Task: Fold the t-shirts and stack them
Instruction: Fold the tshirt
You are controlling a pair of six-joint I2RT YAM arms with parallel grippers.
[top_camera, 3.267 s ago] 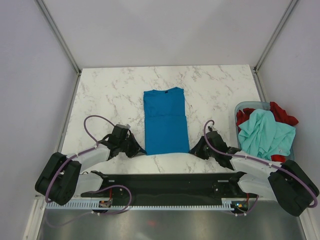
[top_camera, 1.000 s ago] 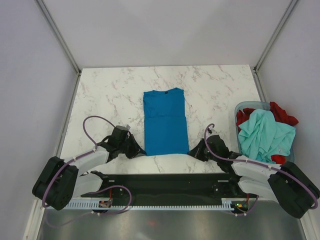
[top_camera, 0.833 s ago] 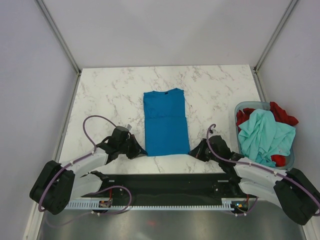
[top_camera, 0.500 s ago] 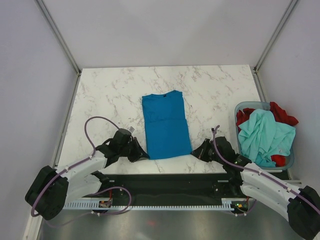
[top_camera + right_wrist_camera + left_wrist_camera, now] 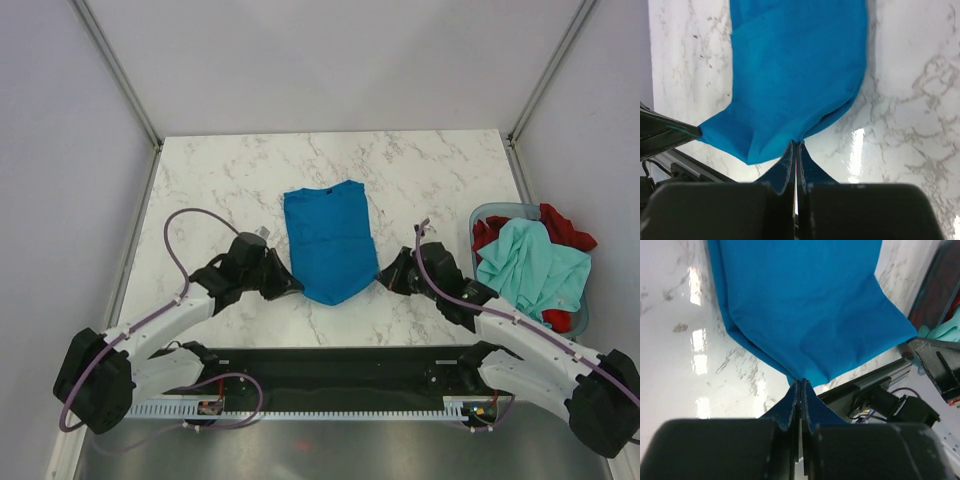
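Vivid blue cloth t-shirt [image 5: 330, 240] was soft, matt and smooth, with a few shallow creases. White grey-veined marble-look table [image 5: 220, 180] was hard, polished and glossy, with bright glare patches in both wrist views. Left gripper [image 5: 801, 385] and right gripper [image 5: 795, 146] had black matt fingers, plastic-looking, lightly scuffed at the edges. Translucent grey-blue basket [image 5: 490, 207] was smooth plastic with a faint sheen. Pale mint-teal t-shirt [image 5: 530, 268] and red t-shirt [image 5: 566, 228] were matt cloth, crumpled. White arm shells [image 5: 165, 318] looked like smooth, semi-gloss plastic.

White links [image 5: 165, 318], black joints [image 5: 95, 370], purple cables [image 5: 168, 232]; left claw [image 5: 292, 291], right claw [image 5: 385, 283] black.
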